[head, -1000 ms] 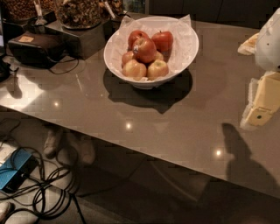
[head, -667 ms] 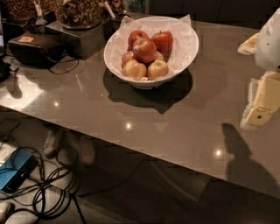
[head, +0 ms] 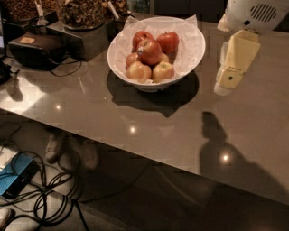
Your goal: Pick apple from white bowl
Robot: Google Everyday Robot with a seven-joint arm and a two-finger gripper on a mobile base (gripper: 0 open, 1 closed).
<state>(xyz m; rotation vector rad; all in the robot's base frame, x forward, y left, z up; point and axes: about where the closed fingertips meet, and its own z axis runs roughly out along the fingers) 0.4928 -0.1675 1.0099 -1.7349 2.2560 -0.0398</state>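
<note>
A wide white bowl [head: 149, 85] lined with crinkled white paper stands on the grey-brown table [head: 135, 131] at the back centre. It holds several apples. Red ones lie on top and at the back [head: 149, 50], and paler yellow-red ones at the front [head: 139, 71]. My gripper [head: 228, 83], cream-coloured under a white arm housing [head: 253, 13], hangs above the table just to the right of the bowl. It points down, is level with the bowl's right rim and apart from it. It holds nothing that I can see.
Dark containers of brown nuts [head: 83, 13] stand at the back left, on a dark block. A black device with a cable [head: 36, 49] lies in front of them. The table's front edge runs diagonally. Cables and a blue object [head: 16, 180] lie on the floor below.
My gripper has moved left and further back across the table, from the right edge to close beside the bowl. The bowl and apples have not moved.
</note>
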